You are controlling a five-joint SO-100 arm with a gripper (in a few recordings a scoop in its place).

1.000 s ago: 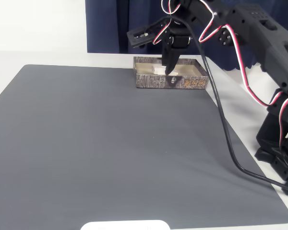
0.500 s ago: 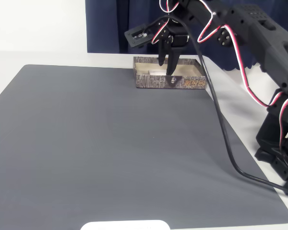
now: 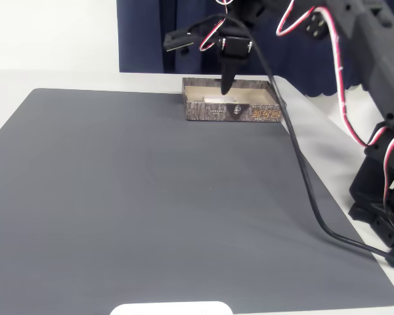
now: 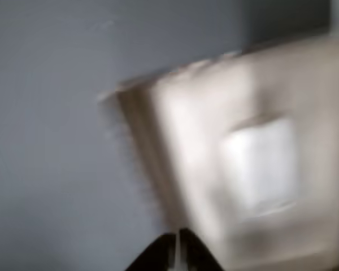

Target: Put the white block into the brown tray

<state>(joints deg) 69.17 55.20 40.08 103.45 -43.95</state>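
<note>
the white block (image 4: 261, 164) lies flat on the pale floor of the brown tray (image 3: 231, 111), free of any grip; in the fixed view only a pale sliver of it shows above the tray's near wall. judged on this, the placing is done and what remains is for the arm to clear off.

the hand (image 3: 226, 84) hangs above the tray, tips pointing down, empty. in the wrist view its two dark tips (image 4: 175, 257) sit at 6 o'clock of the picture, pressed together with only a hairline between them, well apart from the block. that view is blurred.

the tray stands at 12 o'clock on a dark grey mat (image 3: 151, 210) that covers a white bench (image 3: 52, 79). a navy curtain (image 3: 151, 33) hangs behind. a black cable (image 3: 302, 170) trails across the mat at 3 o'clock. a white rounded plate (image 3: 172, 308) shows at 6 o'clock.
</note>
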